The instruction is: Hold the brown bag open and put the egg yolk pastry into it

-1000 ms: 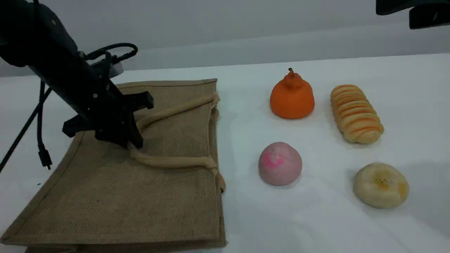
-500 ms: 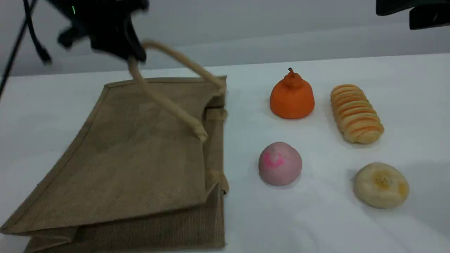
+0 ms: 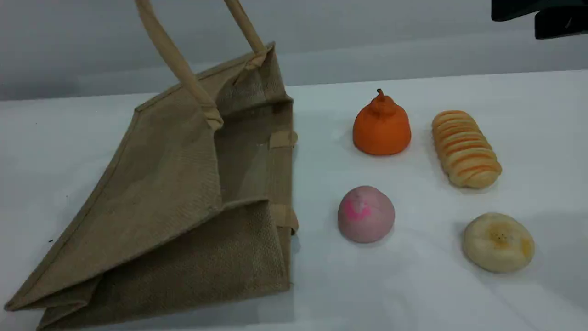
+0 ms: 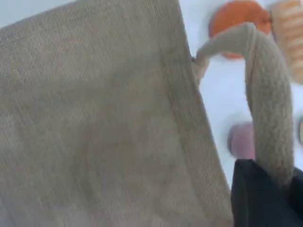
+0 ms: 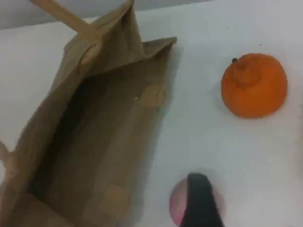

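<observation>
The brown bag [image 3: 174,193] stands half raised on the table's left, its mouth gaping toward the right. One beige handle [image 3: 170,50] runs up out of the scene view's top. In the left wrist view that handle [image 4: 267,94] ends in my left gripper [image 4: 277,187], which is shut on it above the bag's wall [image 4: 94,123]. The egg yolk pastry [image 3: 498,242] lies alone at the front right, pale with yellow patches. My right gripper [image 5: 199,198] hovers shut and empty high at the far right, looking into the bag's open mouth [image 5: 94,142].
A pink-marked ball [image 3: 366,214] sits just right of the bag's mouth. Behind it are an orange pear-shaped piece [image 3: 381,126] and a long striped bread [image 3: 465,148]. A dark part of the right arm [image 3: 537,14] shows at the top right corner.
My left gripper has risen out of the scene view with the handle. This pulled the flat bag's upper side up and opened its mouth. The pastries have not moved.
</observation>
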`<action>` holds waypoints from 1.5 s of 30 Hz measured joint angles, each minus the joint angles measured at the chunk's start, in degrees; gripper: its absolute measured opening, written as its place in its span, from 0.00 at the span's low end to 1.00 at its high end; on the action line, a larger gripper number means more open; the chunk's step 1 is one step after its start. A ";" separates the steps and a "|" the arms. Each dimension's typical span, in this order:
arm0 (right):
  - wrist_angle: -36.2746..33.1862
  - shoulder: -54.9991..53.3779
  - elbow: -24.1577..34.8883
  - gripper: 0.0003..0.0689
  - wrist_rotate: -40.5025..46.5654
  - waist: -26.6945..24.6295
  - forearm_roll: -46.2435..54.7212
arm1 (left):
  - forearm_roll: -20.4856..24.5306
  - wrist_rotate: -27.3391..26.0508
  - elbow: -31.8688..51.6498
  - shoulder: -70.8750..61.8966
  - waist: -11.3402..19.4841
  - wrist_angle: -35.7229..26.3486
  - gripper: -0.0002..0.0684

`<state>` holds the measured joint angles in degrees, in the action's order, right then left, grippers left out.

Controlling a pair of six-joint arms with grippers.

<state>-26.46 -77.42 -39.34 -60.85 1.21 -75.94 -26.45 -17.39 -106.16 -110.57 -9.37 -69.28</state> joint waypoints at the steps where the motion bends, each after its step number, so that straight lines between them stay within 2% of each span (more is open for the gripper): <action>1: 0.00 0.00 0.00 0.60 -0.28 0.00 0.00 | 0.05 -0.07 -0.77 0.00 0.00 -0.81 0.13; 7: 0.00 -1.21 0.05 0.60 -1.01 0.00 0.00 | 0.11 -0.63 -6.89 0.28 0.00 -1.02 0.13; 11: -0.05 -3.66 0.05 0.60 -1.07 0.00 0.00 | -0.15 -3.49 -9.35 1.83 0.00 -0.82 0.13; 26: 4.82 -14.97 0.11 0.60 -1.35 0.00 -1.06 | -1.02 -7.60 -9.41 2.85 0.00 -0.76 0.13; 29: 6.50 -16.97 0.11 0.60 -1.53 0.00 -1.06 | -2.74 -8.68 -9.41 2.80 0.00 -0.76 0.13; 35: 6.54 -21.25 0.11 0.60 -1.86 0.00 -0.87 | -6.88 -11.09 -9.41 2.80 0.00 -0.76 0.13; 45: 5.45 -26.61 0.11 0.60 -1.86 0.00 -0.82 | -7.01 -11.09 -9.41 2.80 0.00 -0.72 0.13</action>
<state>-21.00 -104.03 -39.24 -62.70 1.21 -76.76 -33.46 -28.48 -115.57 -107.78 -9.37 -70.00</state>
